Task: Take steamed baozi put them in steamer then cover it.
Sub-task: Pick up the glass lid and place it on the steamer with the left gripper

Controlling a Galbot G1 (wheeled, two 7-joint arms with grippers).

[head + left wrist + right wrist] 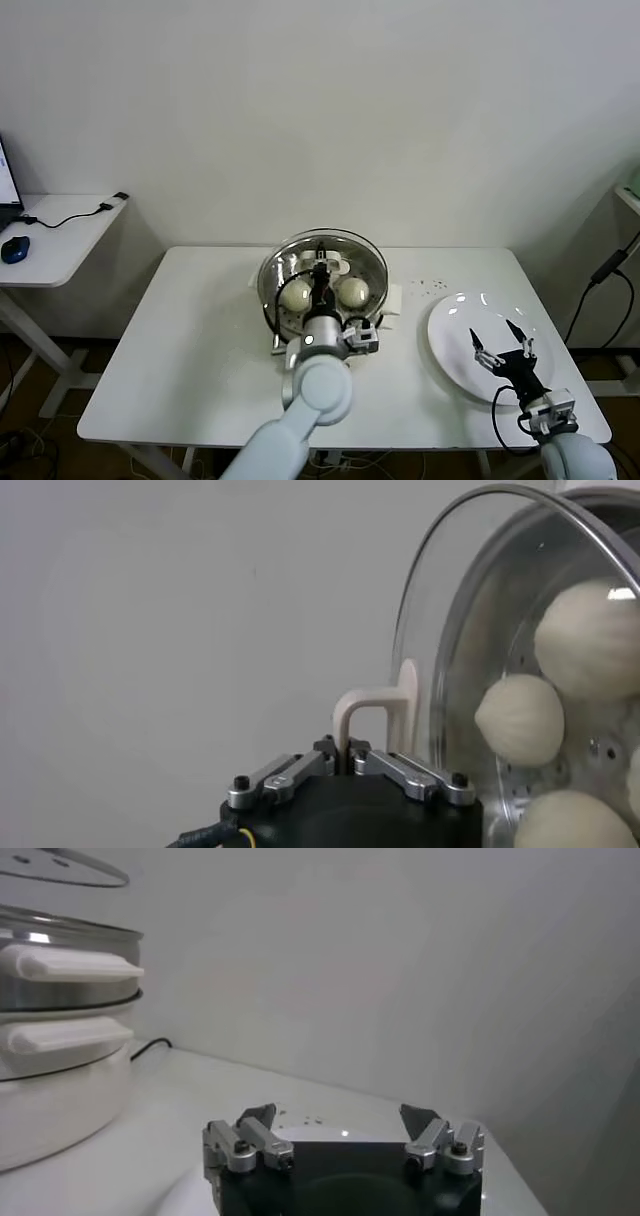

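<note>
My left gripper pinches the white handle of the clear glass cover over the steel steamer holding cream buns; my right gripper hangs spread above the white plate.

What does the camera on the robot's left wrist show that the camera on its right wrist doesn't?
Only the left wrist view looks through the glass cover at the baozi in the steamer, and shows the left gripper shut on the cover's white handle.

Only the right wrist view shows the right gripper, open over the white plate, the steamer from outside with its white side handles, and the table.

Both share the cover and the plain wall behind.
</note>
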